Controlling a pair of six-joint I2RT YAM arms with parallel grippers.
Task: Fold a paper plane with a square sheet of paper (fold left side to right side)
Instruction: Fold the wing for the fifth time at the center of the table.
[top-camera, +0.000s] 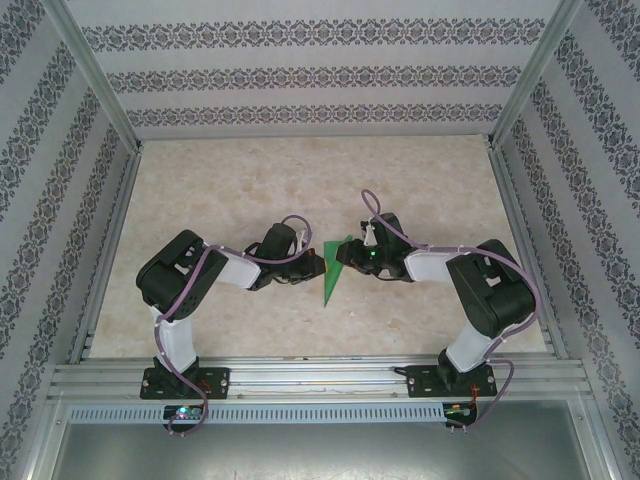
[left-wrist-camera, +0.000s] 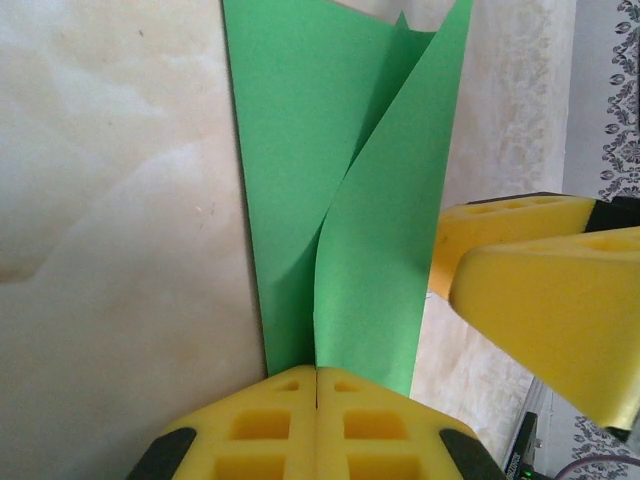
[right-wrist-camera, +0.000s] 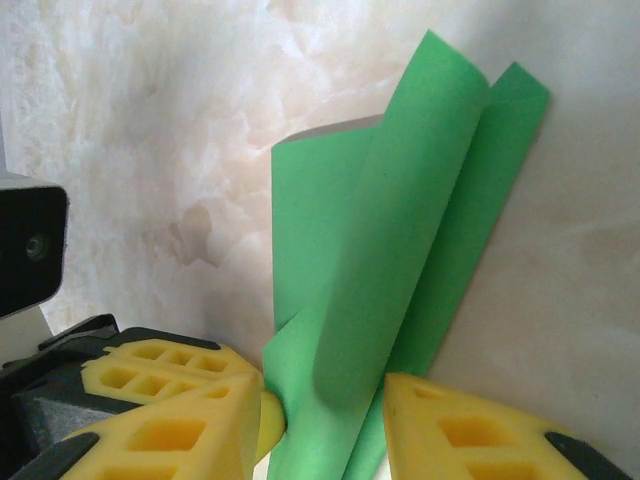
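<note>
Green sheet (top-camera: 335, 272) lies near table centre, part-folded into a narrow strip, long axis approx. 1–7 o'clock in top view. Position rel. to grippers: left gripper (top-camera: 314, 268) at 9 o'clock of the sheet, right gripper (top-camera: 348, 256) at 2 o'clock, both at its edges.

Left wrist view: sheet (left-wrist-camera: 340, 150) extends toward 12 o'clock from the left gripper (left-wrist-camera: 316, 378). One flap lies flat on the table; the second flap curls over from the 3 o'clock side. Yellow fingers are pressed together, no gap, pinching the near end of the sheet. Right gripper's fingers (left-wrist-camera: 540, 290) sit at 3 o'clock, at the curled flap's edge.

Right wrist view: right gripper (right-wrist-camera: 325, 395) fingers stand apart; curled sheet (right-wrist-camera: 400, 200) passes up between them toward 1 o'clock. Firm grip cannot be confirmed.

Surface: beige marbled table top (top-camera: 250, 190), matte. Enclosure: walls (top-camera: 300, 80) w/ striped floral wallpaper at 9, 12 and 3 o'clock; aluminium rail (top-camera: 320, 375) at 6 o'clock carries both arm bases.
</note>
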